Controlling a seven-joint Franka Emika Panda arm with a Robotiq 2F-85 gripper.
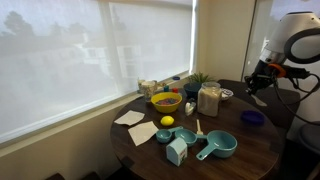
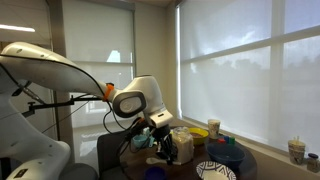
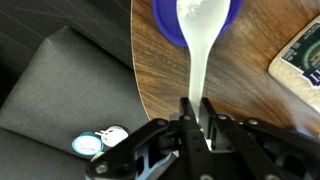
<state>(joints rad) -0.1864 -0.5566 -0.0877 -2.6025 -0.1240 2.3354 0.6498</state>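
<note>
The gripper point(image 3: 196, 118) is pinching the handle of the white spoon point(image 3: 200, 40) tight between its fingers. The spoon's head is up in the air over the blue bowl point(image 3: 165, 25), which is sitting right at the edge of the round wooden table point(image 3: 240, 90), above a grey chair point(image 3: 60, 90). A jar with a printed label point(image 3: 300, 60) is standing just right of the bowl, its lettering too blurred to read.

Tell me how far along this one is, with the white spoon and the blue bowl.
Done: in the wrist view the hand is shut on the handle of the white spoon. In hand: the spoon's head is up in the air over the blue bowl, close to the edge of the table. Left: the spoon is not yet set down.
</note>
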